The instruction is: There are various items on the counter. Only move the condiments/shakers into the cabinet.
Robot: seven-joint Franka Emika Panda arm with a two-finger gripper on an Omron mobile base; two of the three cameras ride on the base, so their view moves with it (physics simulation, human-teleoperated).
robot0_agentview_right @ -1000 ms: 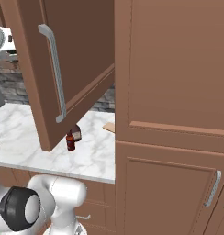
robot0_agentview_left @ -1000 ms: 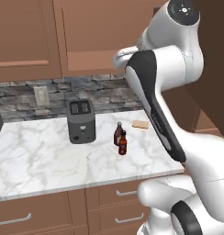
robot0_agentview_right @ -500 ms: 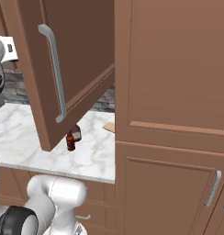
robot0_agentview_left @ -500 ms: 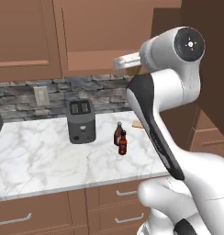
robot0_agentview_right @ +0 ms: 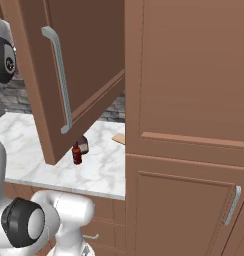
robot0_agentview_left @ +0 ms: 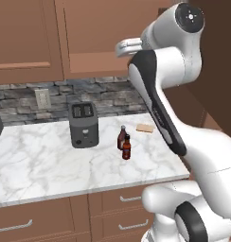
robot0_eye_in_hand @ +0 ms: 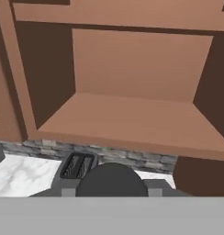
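Here, with the arm raised high, I hold the gripper [robot0_eye_in_hand: 111, 192] before the open cabinet [robot0_eye_in_hand: 123, 120], its jaws apparently clamped on a dark domed cap [robot0_eye_in_hand: 111, 176]. I take that for the top of the tan shaker, though its body is hidden. I judge this the carrying step for the first of three condiments. The next move calls for a level push toward twelve o'clock, clearing the shelf's front lip, then a gentle release on the smooth, flat brown wood. At ten o'clock from the cap sits the boxy, matte grey toaster [robot0_eye_in_hand: 77, 166]. On the glossy, grey-veined marble counter [robot0_agentview_left: 41, 160], two slim bottles wait at four o'clock of the toaster, touching or nearly so: the reddish-brown bottle [robot0_agentview_left: 121, 138] and the black-capped bottle [robot0_agentview_left: 127, 148]. The thin tan slab [robot0_agentview_left: 145, 127] lies at three o'clock.
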